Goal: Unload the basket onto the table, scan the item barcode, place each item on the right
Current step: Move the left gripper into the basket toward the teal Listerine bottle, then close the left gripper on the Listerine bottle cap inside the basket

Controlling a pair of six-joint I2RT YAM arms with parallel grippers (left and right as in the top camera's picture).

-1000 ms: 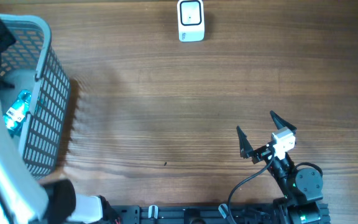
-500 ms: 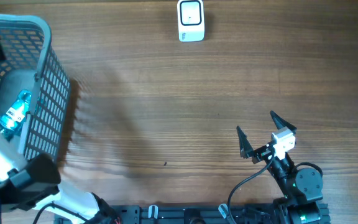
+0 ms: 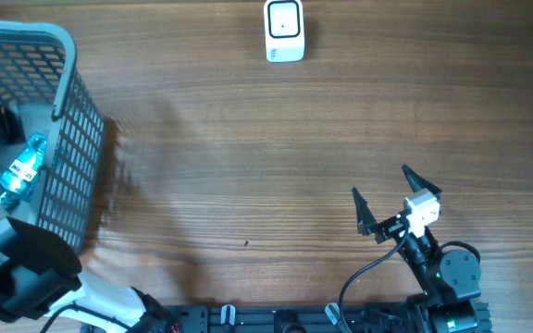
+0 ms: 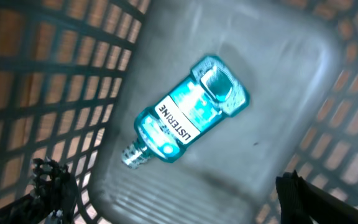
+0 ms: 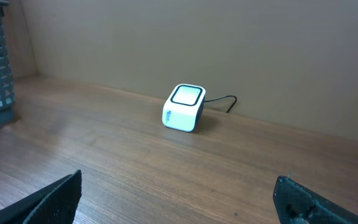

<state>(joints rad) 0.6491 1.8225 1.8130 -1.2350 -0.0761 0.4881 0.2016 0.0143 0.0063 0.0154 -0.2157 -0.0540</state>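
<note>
Grasping well means turning the left gripper (image 4: 173, 190), jaws spread wide and empty, until they close across the body of the small translucent teal plastic bottle (image 4: 185, 112). The bottle lies on its side just ahead, askew to the jaws, on the floor of the grey lattice plastic basket (image 4: 55, 74). Its white printed label faces up towards the gripper.

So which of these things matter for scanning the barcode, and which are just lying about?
In the job: bottle, lying in the basket; white scanner; left claw, open over the bottle.
Lying about: right claw, open and empty.
</note>
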